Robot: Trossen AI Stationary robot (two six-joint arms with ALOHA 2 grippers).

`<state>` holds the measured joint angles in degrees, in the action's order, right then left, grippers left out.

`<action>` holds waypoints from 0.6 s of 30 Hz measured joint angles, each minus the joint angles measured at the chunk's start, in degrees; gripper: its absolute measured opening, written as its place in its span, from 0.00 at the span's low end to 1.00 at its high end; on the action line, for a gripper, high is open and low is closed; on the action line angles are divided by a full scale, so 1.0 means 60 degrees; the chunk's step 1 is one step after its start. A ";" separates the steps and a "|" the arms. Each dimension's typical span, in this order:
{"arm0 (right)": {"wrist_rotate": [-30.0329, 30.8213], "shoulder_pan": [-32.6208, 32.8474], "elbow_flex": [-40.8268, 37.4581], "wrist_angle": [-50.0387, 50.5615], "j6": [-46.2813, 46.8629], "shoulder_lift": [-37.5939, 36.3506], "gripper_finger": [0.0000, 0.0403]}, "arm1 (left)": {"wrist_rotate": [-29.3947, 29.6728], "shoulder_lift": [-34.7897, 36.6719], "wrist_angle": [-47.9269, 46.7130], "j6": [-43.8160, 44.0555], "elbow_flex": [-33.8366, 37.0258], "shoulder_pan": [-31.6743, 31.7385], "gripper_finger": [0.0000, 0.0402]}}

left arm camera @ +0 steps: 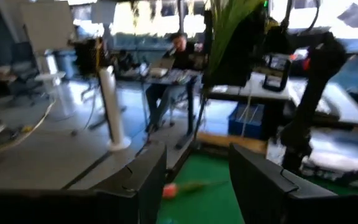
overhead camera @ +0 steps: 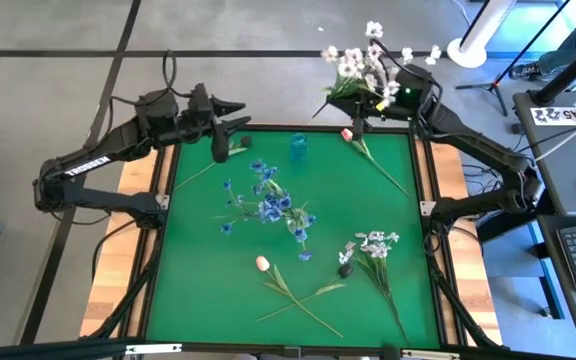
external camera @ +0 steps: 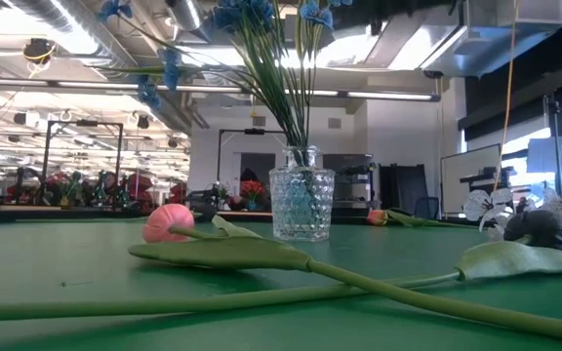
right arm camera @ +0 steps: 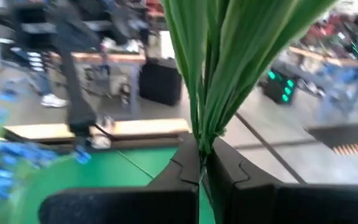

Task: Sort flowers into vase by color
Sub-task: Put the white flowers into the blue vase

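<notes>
My right gripper (overhead camera: 373, 104) is shut on a spray of white flowers (overhead camera: 368, 60), held above the table's far right corner. My left gripper (overhead camera: 240, 113) stands open over the far left corner with nothing between its fingers (left arm camera: 138, 186). A glass vase (external camera: 301, 205) stands near the table's middle with blue flowers (external camera: 252, 12) in it. Resting on the green table are a dark-budded stem (overhead camera: 246, 140) by my left gripper, a pink tulip (overhead camera: 348, 133) at the far right, another pink tulip (overhead camera: 263, 263) near the front, and a white spray (overhead camera: 373, 245) beside a dark bud (overhead camera: 345, 269). My right gripper pinches the white spray's bunched green stems and leaves (right arm camera: 202, 134) between its two fingers. The fingers lie about level and come from the table's right side, across the stems. The spray is lifted clear of the table, and its blossoms (overhead camera: 373, 45) spread out beyond the far edge.
The table's raised dark rim (overhead camera: 173, 180) frames the green mat. The blue flowers lean out from the vase over the table's middle (overhead camera: 268, 205). Beyond the far edge are a white stand (overhead camera: 468, 50) and desks; a person (left arm camera: 179, 53) sits in the room.
</notes>
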<state>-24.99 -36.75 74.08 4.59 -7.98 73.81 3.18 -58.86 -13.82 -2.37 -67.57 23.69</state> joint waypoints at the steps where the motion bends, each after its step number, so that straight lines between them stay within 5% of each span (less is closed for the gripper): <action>1: -0.0013 -0.0164 -0.0101 -0.0026 -0.0006 0.0059 0.02 | 0.0098 0.0057 -0.0260 -0.0007 0.0000 0.0057 0.42; 11: -0.1797 -0.1211 -0.1993 -0.2773 0.0246 0.1310 0.01 | -0.0225 0.0089 -0.0864 0.0095 0.0983 0.0719 0.42; 18: -0.2020 -0.0996 -0.2156 -0.3775 0.0052 0.2287 0.01 | -0.1174 0.0131 0.1550 0.0600 0.3100 0.1440 0.42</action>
<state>-37.11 -42.73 61.14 -18.06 -7.67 87.53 -3.86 -58.07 -4.51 1.23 -48.97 32.33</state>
